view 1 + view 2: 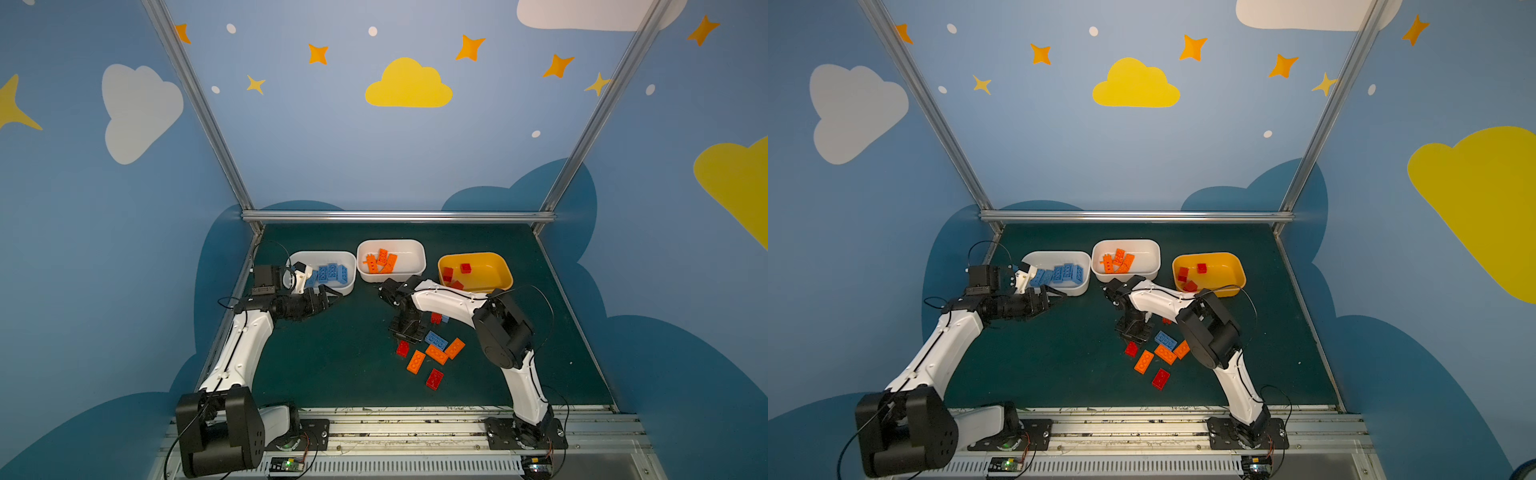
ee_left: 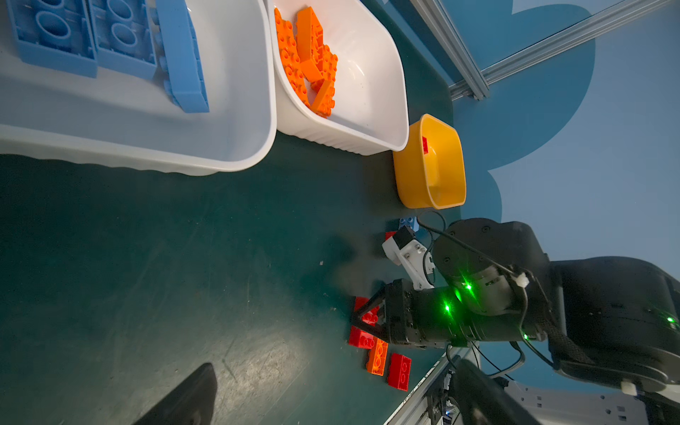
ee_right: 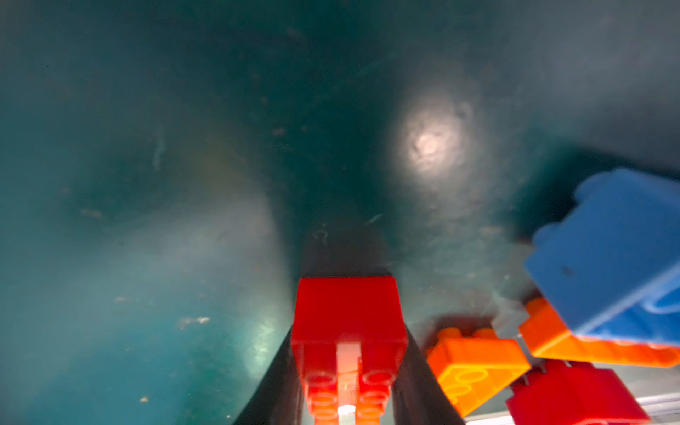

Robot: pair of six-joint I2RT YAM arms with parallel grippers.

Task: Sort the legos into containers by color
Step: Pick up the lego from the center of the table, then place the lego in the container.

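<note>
Now the right end effector clamps a red brick down at the bench, at the edge of the pile. Lift it straight up before swinging to the yellow tub: smooth, hard, glossy plastic could slip, and boxy studded neighbours lie close. Left end effector hangs spread wide, empty, beside the white tub of blue bricks.

Blue cloud-and-star walls, dark green tabletop, seemingly scuffed.
</note>
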